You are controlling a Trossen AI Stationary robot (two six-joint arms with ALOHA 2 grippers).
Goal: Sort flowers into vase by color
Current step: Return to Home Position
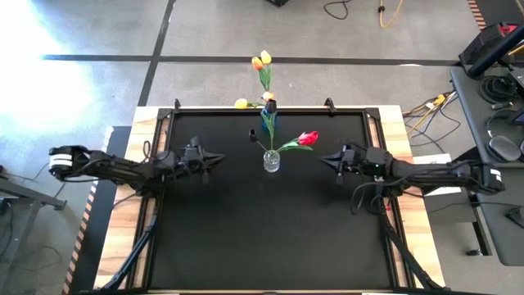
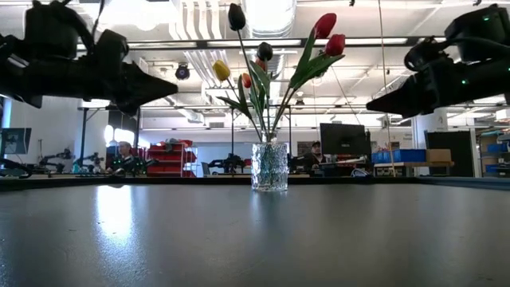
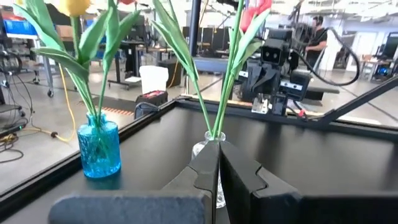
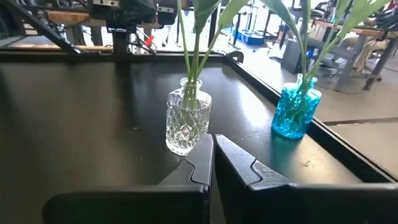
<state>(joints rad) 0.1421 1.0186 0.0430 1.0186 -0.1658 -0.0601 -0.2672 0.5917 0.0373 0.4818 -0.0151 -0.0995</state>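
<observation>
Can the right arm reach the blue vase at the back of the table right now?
Probably yes. The right gripper hangs beside the clear vase, and the blue vase stands apart near the back edge with bare tabletop between it and the gripper.

Left arm (image 1: 123, 168): extended inward from left side, wrist level, left gripper (image 1: 218, 158) raised, fingers pressed together. Right arm (image 1: 426, 170): mirrored from right side, right gripper (image 1: 323, 158) raised, fingers together. 2 tips facing each other, well apart.
</observation>
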